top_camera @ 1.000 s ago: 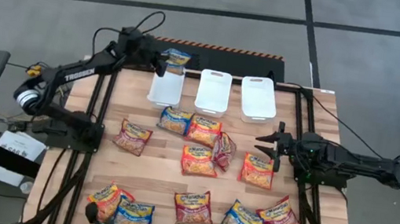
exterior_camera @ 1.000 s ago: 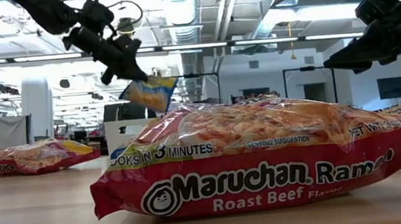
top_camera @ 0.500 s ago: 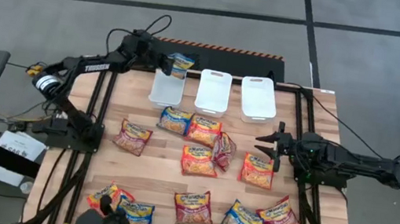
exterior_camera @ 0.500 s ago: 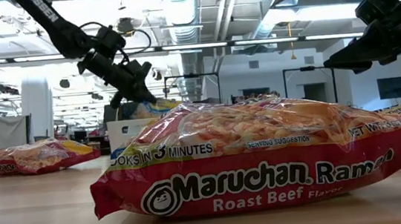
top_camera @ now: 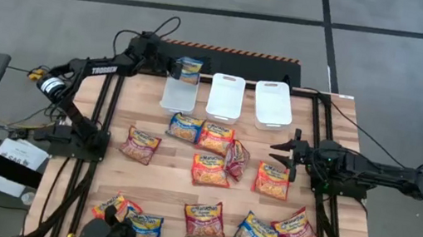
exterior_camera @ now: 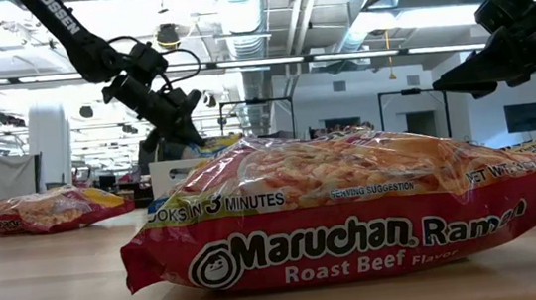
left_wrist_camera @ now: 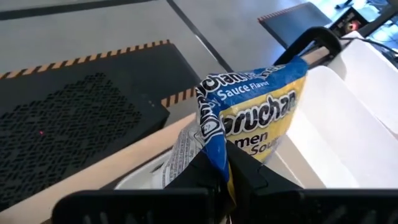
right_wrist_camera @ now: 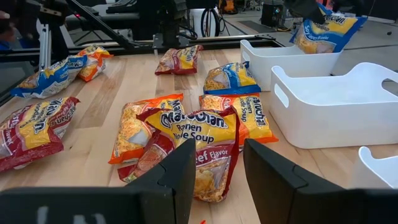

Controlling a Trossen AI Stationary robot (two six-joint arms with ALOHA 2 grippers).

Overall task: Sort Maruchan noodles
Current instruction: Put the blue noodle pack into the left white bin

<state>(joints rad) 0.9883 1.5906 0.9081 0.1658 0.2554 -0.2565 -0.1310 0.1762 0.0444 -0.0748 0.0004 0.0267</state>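
A blue noodle packet (top_camera: pixel 189 69) was held clenched in the left gripper (top_camera: pixel 175 67) above the far end of the left tray (top_camera: pixel 177 96), one of three white trays at the far side of the table (top_camera: pixel 168 183). In the left wrist view the packet (left_wrist_camera: pixel 255 115) was pinched at its edge between the fingers (left_wrist_camera: pixel 199 171), hanging over the tray's rim. The right gripper (top_camera: pixel 281 156) was held with its jaws apart and nothing between them, just beside an orange packet (top_camera: pixel 271 180) on the right of the table. The remaining packets (top_camera: pixel 210 171) were spread across the wood, one dark red packet (exterior_camera: pixel 345 217) lying nearest the low camera.
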